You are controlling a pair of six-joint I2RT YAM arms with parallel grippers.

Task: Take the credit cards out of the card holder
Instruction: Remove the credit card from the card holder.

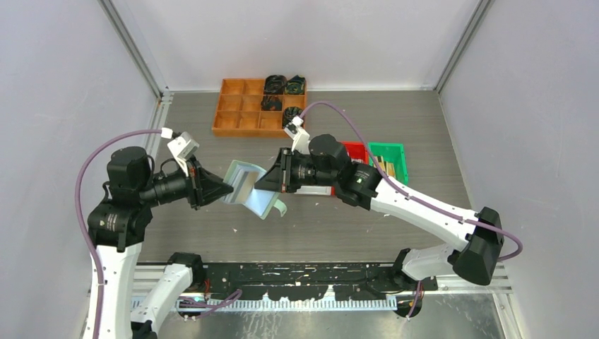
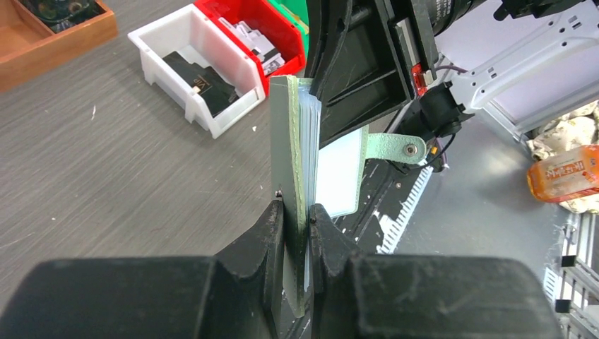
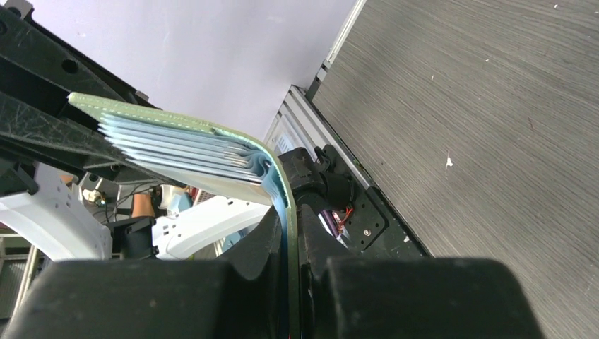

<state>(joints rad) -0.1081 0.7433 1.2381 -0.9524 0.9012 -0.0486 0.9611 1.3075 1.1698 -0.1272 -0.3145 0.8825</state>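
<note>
The pale sage-green card holder (image 1: pixel 248 187) hangs open in the air between my two grippers, above the middle of the table. My left gripper (image 1: pixel 227 189) is shut on one flap; in the left wrist view the flap (image 2: pixel 289 152) stands edge-on between my jaws (image 2: pixel 297 215), with its tab (image 2: pixel 393 148) pointing right. My right gripper (image 1: pixel 263 180) is shut on the other flap (image 3: pixel 288 212); the light blue pockets (image 3: pixel 184 152) fan out from the fold. No credit card shows clearly in the pockets.
An orange compartment tray (image 1: pixel 244 113) with black coiled items stands at the back. A white bin (image 2: pixel 194 70), a red bin (image 1: pixel 355 152) and a green bin (image 1: pixel 388 161) sit to the right, partly under my right arm. Black items lie in the white bin.
</note>
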